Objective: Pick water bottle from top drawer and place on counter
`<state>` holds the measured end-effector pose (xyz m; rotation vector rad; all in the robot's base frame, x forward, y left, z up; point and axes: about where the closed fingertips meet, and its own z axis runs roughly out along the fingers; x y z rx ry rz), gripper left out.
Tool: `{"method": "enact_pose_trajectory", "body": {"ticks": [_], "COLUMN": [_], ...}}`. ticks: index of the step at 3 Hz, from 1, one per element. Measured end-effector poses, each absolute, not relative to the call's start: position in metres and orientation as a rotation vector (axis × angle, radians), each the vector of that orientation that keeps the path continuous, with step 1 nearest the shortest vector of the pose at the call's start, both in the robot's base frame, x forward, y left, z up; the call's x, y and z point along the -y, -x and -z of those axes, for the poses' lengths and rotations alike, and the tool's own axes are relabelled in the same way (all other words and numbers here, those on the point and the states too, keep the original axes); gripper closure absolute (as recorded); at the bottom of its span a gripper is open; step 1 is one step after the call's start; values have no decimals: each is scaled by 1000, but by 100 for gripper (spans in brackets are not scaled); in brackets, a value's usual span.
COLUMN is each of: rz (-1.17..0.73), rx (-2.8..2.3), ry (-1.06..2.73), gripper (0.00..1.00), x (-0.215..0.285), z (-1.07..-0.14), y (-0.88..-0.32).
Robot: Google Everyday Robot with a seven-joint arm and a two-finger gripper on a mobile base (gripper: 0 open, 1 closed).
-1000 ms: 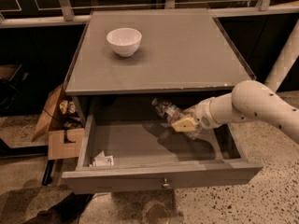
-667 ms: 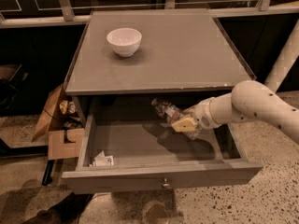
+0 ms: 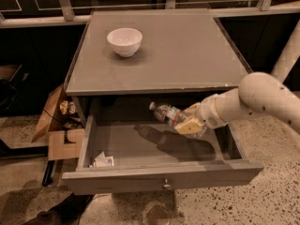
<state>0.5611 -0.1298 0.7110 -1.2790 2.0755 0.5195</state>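
Note:
The top drawer point(image 3: 140, 179) stands pulled open under the counter point(image 3: 187, 55). The water bottle point(image 3: 165, 112), clear with a white cap pointing left, is tilted above the drawer floor near its back right, and its shadow falls on the floor below it. My gripper point(image 3: 188, 124) reaches in from the right on the white arm and is shut on the bottle's lower end; the yellowish fingers point(image 3: 189, 126) cover that end.
A white bowl point(image 3: 124, 41) sits on the counter's back left. A small white packet point(image 3: 103, 161) lies in the drawer's front left corner. Cardboard boxes point(image 3: 58, 130) stand on the speckled floor to the left of the cabinet. A window rail runs behind.

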Motion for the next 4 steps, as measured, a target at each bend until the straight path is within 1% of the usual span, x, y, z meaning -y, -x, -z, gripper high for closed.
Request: {"method": "enact_pose_trajectory", "body": {"ticks": [2, 3, 4], "rz": [-548, -559, -525], "rx": [-1995, -1962, -1925], "ry": [1531, 1635, 1686], "gripper": [100, 100, 100], "x": [131, 129, 123], "z": [-777, -820, -855], "y": [-545, -550, -566]}}
